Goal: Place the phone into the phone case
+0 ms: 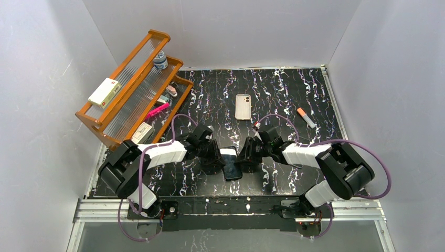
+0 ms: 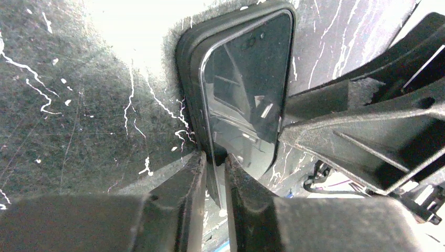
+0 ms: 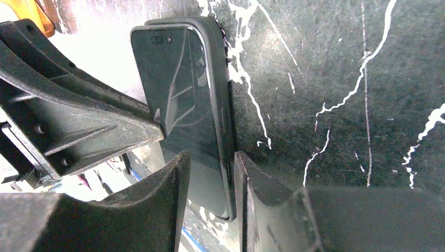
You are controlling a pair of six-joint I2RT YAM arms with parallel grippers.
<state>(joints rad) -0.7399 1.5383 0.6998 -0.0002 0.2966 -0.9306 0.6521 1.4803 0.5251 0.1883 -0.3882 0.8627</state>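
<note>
The phone [image 1: 231, 164] lies near the front middle of the mat, a black slab with a glossy screen inside a black rubbery rim. My left gripper [image 1: 217, 157] is shut on its long edge; the left wrist view shows the fingers [image 2: 197, 181] pinching the rim of the phone [image 2: 244, 89]. My right gripper [image 1: 246, 156] is at the opposite edge. Its jaws stand apart and straddle the edge of the phone [image 3: 183, 89], with one finger [image 3: 176, 181] over the screen. The cream-white phone case [image 1: 242, 106] lies flat farther back, apart from both grippers.
An orange wooden rack [image 1: 131, 86] with small boxes and a jar stands at the back left. A small orange-tipped marker [image 1: 306, 117] lies at the back right. White walls close in the mat on three sides.
</note>
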